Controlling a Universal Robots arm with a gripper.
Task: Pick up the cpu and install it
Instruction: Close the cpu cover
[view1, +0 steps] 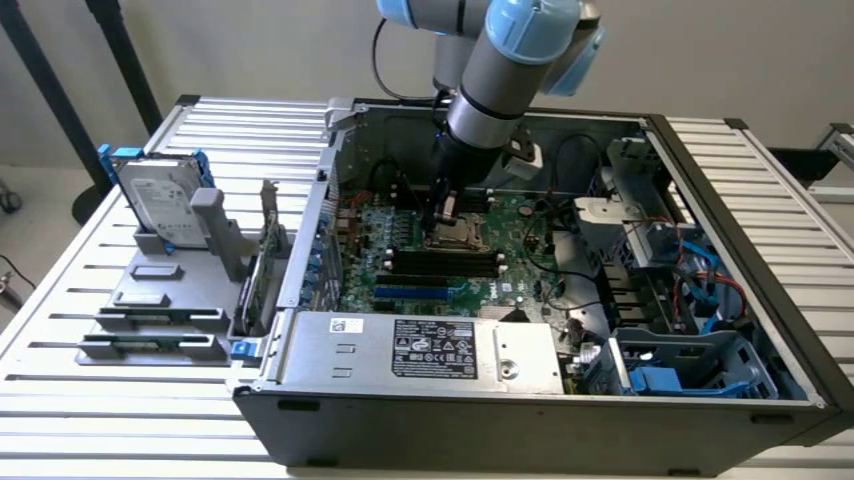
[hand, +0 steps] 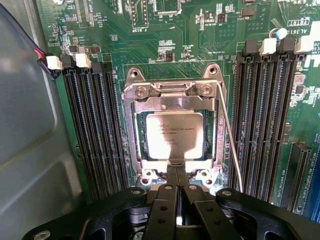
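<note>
Room: a pale wall (view1: 747, 60) stands behind the rig and dark stand legs (view1: 40, 90) show at the exterior view's left. Nothing there looks close enough to interfere.
Worktop: a white slatted surface (view1: 120, 420) carries everything. Its ribs give little grip, so a sideways push from the arm could, in my judgement, slide the case.
Computer case: it lies open (view1: 441, 425) on the worktop with its walls close around the working space. A wide swing could knock a wall or catch the loose cables inside.
Arm: it reaches (view1: 514, 70) steeply down into the case, over the board.
Parts holder: a grey fixture (view1: 147, 310) with the hard drive (view1: 158, 195) stands well apart, at the exterior view's left, and is no hazard here.
Motherboard: the green board (hand: 170, 30) has black memory slots (hand: 95, 135) on both sides of the socket. A stray descent could strike them.
Socket frame: the metal frame (hand: 172, 92) lies around the chip. I cannot tell whether the lever wire (hand: 231, 140) beside it is latched.
cpu: it sits flat (hand: 172, 135) inside the socket, square to the frame as far as shows. If it is slightly off, downward pressure could bend contacts beneath.
Jaws: closed together, gripping nothing, with the tips just at the socket's near edge. A small drift could scrape the chip's lid or the frame.
</note>
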